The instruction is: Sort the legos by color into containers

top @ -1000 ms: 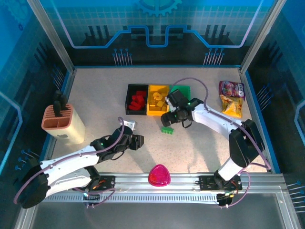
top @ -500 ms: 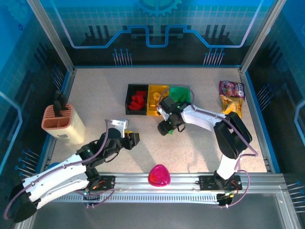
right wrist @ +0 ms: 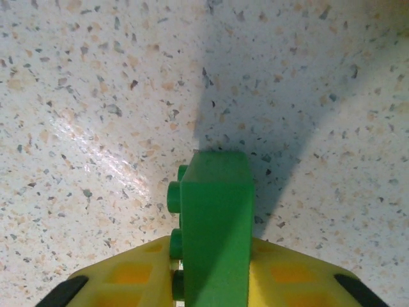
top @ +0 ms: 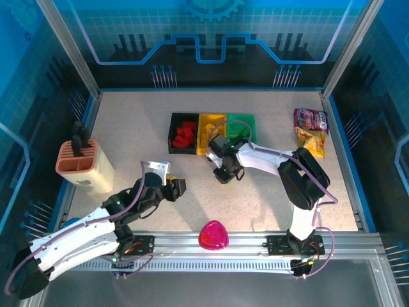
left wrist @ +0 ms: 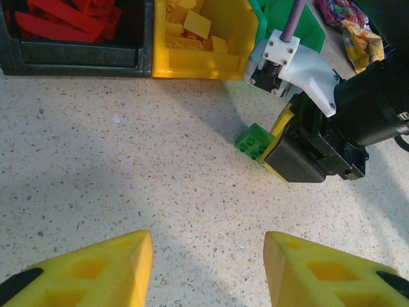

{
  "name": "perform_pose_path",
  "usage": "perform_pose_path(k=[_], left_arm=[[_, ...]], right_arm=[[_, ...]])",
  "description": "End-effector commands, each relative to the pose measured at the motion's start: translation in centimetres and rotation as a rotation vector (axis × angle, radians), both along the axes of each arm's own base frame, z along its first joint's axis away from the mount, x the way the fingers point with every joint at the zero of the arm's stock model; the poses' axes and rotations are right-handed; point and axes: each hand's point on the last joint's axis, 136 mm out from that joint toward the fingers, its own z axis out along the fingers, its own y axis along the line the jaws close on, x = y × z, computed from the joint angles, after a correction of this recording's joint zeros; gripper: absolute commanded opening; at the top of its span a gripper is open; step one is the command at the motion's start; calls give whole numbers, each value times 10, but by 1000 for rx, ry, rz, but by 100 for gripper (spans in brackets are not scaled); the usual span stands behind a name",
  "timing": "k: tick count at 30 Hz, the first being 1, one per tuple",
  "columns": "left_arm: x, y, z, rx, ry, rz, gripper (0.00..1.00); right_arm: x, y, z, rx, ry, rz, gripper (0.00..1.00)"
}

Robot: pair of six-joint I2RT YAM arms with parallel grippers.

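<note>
A green lego [right wrist: 216, 224] stands on edge on the speckled table with my right gripper [right wrist: 214, 275] shut on it, its yellow fingers [right wrist: 128, 281] pressed against both sides. In the left wrist view the same green lego [left wrist: 254, 141] pokes out of the right gripper [left wrist: 281, 153], just in front of the yellow container [left wrist: 198, 64]. The black container [top: 183, 134] holds red legos, the yellow container [top: 211, 131] holds yellow ones, and the green container [top: 241, 126] sits to their right. My left gripper [top: 181, 187] hovers open over bare table, left of the right gripper [top: 225, 174].
A tan slotted holder [top: 83, 165] with black tools stands at the left edge. A pink rounded object [top: 213, 235] lies near the front rail. Snack packets [top: 310, 131] lie at the far right. Bare table stretches between the two grippers.
My right gripper swung left and down from beside the green container onto the green lego and closed on it. The left arm drew back slightly to the left.
</note>
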Motion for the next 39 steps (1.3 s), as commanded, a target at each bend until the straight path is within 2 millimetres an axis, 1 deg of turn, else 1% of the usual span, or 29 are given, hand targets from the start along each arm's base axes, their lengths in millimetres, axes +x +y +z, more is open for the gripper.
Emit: perform_pose_path(k=[1,4,7,10,12,15,18,21,24,29,35,39], left_arm=[[-2,6,-6,49,-9,0,50],[-2,7,-7,52,-10,4,50],[-1,8,-6,53,-16,8,50],[-1,9,-2,51,-25,10,50],[-1,10,1,51,-33,13,50],[-1,12,4,52,-44,18,50],[0,12,8,52,-56,19,49],[1,12,11,55,-65,20,50],[2,13,14,59,-73,21,50],[2,15,18,70,-75,24,49],[2,16,20,80,-79,25,49],[3,17,20,80,-82,29,49]], right_arm=[[6,4,22,4,-49,3,25],[19,1,45,14,-120,-27,23],[35,-9,70,37,-180,-86,22],[54,-26,94,69,-226,-173,21],[67,-41,107,92,-253,-244,21],[86,-63,122,129,-279,-351,22],[102,-78,128,168,-275,-425,23],[118,-86,128,184,-262,-471,24],[134,-88,128,191,-257,-498,24],[155,-88,124,184,-245,-524,25],[173,-87,120,173,-250,-544,25],[179,-83,118,185,-245,-553,25]])
